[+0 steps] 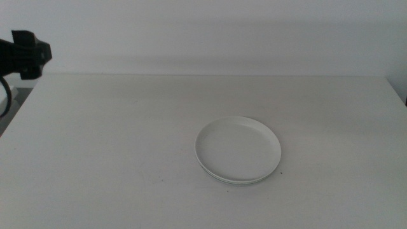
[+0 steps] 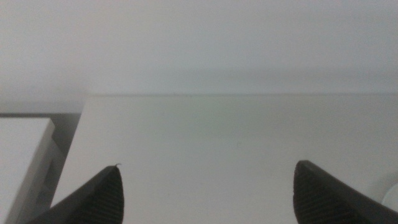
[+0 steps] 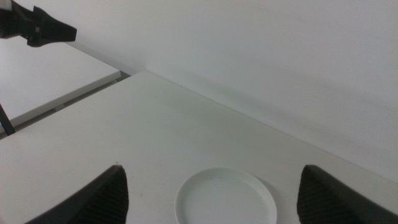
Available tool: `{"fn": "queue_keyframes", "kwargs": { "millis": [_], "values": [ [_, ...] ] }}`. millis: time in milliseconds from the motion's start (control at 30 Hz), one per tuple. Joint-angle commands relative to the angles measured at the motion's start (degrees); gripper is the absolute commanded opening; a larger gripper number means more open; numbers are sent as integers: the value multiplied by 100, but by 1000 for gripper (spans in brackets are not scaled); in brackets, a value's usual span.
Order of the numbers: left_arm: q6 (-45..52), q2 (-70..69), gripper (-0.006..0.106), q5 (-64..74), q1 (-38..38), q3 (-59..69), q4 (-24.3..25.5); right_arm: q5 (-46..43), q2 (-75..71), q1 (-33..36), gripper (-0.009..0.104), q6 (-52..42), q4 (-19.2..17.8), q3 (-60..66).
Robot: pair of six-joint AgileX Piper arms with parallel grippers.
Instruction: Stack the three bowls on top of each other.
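Middle view shows the bowls (image 1: 238, 150) already nested in 1 stack right of centre on the worktop (image 1: 114, 146), so stacking looks finished; both end effectors, left (image 2: 205, 193) and right (image 3: 211, 193), gape empty, needing only retreat.

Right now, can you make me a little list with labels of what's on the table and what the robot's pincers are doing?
bowls: one stack, white bowl on top, rims of others showing beneath
place: on the white table, right of the middle
left pincer: open, empty, raised above the table's far left corner
right pincer: open, empty, looking at the stack
task: stacking looks done
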Motion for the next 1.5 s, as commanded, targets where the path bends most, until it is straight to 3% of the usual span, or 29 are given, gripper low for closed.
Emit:
{"fn": "queue_keyframes", "kwargs": {
  "millis": [0,333,400,500,633,767,967,1467],
  "values": [
    [-80,-26,94,-270,7,14,3,-39,-19,-19,93,-32,-6,20],
    [-80,-26,94,-297,7,14,3,-39,-19,-19,93,-32,-6,20],
    [-80,-26,94,-297,7,14,3,-389,-19,-19,93,-32,-73,33],
    [-80,-26,94,-297,7,14,3,-981,-28,-44,93,484,-614,151],
    [-80,-26,94,-315,7,14,3,-1429,-28,-578,93,1419,-1434,440],
    [-80,-26,94,-322,7,14,3,-1931,-28,-1158,93,1513,-1483,635],
    [-80,-26,94,-322,7,14,3,-2320,-28,-1876,93,2438,-1562,778],
    [-80,-278,94,-299,17,31,3,-2301,-159,-1960,93,2473,-1691,1062]
  ]
}}
